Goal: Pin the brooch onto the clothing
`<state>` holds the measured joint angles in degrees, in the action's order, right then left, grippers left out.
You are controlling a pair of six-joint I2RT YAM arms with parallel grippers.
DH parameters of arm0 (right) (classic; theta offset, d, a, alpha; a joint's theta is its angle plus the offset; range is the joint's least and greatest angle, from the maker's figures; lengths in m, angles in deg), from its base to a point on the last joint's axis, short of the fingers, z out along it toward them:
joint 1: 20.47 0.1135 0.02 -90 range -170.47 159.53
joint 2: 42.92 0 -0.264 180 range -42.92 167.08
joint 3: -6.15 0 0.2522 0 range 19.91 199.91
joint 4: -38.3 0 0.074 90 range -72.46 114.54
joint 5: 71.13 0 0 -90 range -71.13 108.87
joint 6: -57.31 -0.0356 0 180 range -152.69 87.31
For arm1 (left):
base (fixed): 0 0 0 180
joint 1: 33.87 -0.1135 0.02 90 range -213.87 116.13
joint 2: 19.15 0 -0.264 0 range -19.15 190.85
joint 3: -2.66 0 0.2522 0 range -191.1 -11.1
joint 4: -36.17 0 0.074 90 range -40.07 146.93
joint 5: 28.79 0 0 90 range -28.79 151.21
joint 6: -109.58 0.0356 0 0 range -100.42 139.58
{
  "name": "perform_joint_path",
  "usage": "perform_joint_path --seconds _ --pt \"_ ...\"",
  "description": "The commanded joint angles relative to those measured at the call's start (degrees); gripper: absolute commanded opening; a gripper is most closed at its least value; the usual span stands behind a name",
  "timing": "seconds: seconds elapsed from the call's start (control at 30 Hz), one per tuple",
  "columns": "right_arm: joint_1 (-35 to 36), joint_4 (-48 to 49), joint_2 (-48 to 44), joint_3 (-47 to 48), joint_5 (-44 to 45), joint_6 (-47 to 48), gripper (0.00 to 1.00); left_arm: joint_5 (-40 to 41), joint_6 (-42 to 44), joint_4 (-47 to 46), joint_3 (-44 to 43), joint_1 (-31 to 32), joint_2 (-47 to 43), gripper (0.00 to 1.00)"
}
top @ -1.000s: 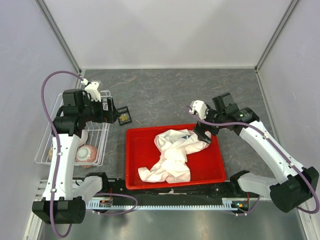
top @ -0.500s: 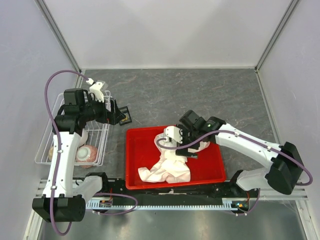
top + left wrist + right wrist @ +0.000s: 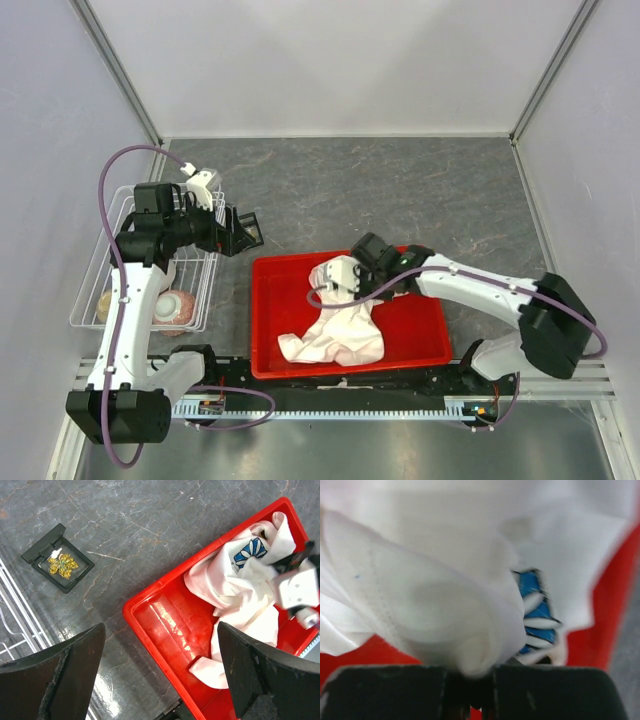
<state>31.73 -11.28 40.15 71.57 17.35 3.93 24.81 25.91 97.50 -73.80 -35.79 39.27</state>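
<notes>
Top: R gripper (image 3: 343, 276) swung in from far-right rim of red bin (image 3: 420, 322) onto clothing (image 3: 335, 325), L wrist only: L gripper (image 3: 160, 627) spread wide, brooch (image 3: 62, 565) in black tray (image 3: 42, 543) beside bin, R wrist only: jaws pinching clothing fold beside daisy print (image 3: 535, 611)

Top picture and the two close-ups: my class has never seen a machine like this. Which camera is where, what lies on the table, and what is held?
Two robot arms are bolted at the near edge of a table. One camera looks down from above; one rides on each wrist. A white T-shirt lies crumpled in a red tub. The right gripper is shut on a fold of it. The left gripper hangs open, empty, near a gold brooch in a small black tray.
</notes>
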Motion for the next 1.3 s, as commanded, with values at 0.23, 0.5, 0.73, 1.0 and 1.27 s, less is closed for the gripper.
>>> perform_joint_path --seconds 0.23,0.5,0.73,1.0,1.27 --pt "-22.48 3.02 -15.3 31.37 -6.12 -5.5 0.0 -7.89 3.96 -1.69 -4.01 -0.2 -0.4 0.96" --pt "-38.83 16.47 -7.32 56.6 -3.94 -17.44 0.0 -8.77 3.52 -2.22 -7.87 -0.11 0.38 0.96" --pt "-43.76 29.56 4.1 75.07 6.34 -19.66 0.0 -11.23 1.59 -4.77 -10.78 -0.02 1.97 0.95" --pt "-44.03 38.63 5.36 70.01 -3.99 -17.46 0.0 -13.61 -1.05 -9.59 -11.75 0.07 4.77 0.94" --pt "-28.59 13.92 4.38 51.2 -23.86 -6.5 0.09 -16.32 -8.87 -12.41 -14.38 -0.02 11.45 0.93"
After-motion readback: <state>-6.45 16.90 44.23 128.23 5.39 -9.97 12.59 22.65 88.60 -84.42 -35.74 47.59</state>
